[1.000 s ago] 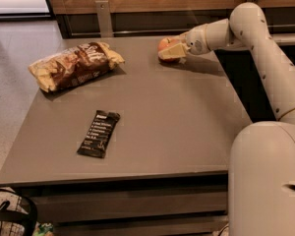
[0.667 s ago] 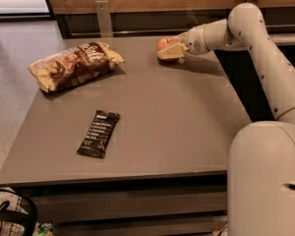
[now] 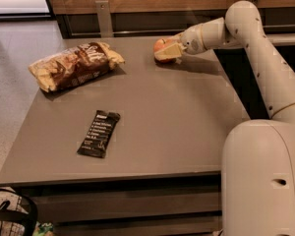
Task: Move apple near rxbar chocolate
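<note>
Apple [image 3: 159, 45] sits at the far right of the bench [image 3: 177, 127], close to the far edge. I can't tell if it's resting on the surface or lifted just clear.

Pincer [image 3: 166, 52] is on it, reaching in from the right. One pale finger [image 3: 171, 51] lies across the apple's near side, so I read it as clenched on the apple.

Arm [image 3: 246, 43] is stretched out over the far right corner. The base fills the near right of the view.

Bar [image 3: 99, 133] lies flat near the left of the bench, black wrapper, text up, long axis running roughly near to far with a slight tilt. It's well apart from the apple, and nothing lies on the bench between them.

Bag [image 3: 74, 65] is far left, not touching anything. It's not the target, so ignore it.

Progress, my read:
- Done: reach and grasp.
- Left: lift, carry toward near left, set down just beside the bar, let go.
- So it's early, with no transport done yet.

Versus the frames up to a second back, the only real change is the pincer closing:
- Apple is in the same far right spot.
- Pincer has closed; arm is in nearly the same pose.
- Bar and bag are unmoved.

Looks like a dwell while the grip settles, but that's a guess.
</note>
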Controlling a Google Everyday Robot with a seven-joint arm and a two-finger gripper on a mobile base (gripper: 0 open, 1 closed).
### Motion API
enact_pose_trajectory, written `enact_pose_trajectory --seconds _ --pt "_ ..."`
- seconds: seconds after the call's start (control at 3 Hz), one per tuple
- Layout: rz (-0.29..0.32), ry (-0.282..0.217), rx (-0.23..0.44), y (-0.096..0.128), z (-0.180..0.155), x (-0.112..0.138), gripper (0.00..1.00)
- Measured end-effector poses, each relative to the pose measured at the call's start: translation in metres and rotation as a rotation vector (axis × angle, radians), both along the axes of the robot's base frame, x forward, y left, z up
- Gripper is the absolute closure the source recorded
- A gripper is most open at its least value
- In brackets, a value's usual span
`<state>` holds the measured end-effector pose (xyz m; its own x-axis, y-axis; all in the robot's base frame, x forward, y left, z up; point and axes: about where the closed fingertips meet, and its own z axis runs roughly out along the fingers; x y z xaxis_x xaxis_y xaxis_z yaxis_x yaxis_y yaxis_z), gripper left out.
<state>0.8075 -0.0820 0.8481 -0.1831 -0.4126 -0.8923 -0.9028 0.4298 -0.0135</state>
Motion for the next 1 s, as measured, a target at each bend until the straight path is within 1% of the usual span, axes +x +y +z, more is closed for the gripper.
enact_pose_trajectory --seconds 0.33,0.67,1.0 --pt "0.047 0.019 -0.031 0.004 0.025 -0.02 1.0" --pt "0.089 0.024 -0.035 0.007 0.051 -0.046 1.0" --pt "0.124 0.045 -0.024 0.013 0.061 -0.077 1.0"
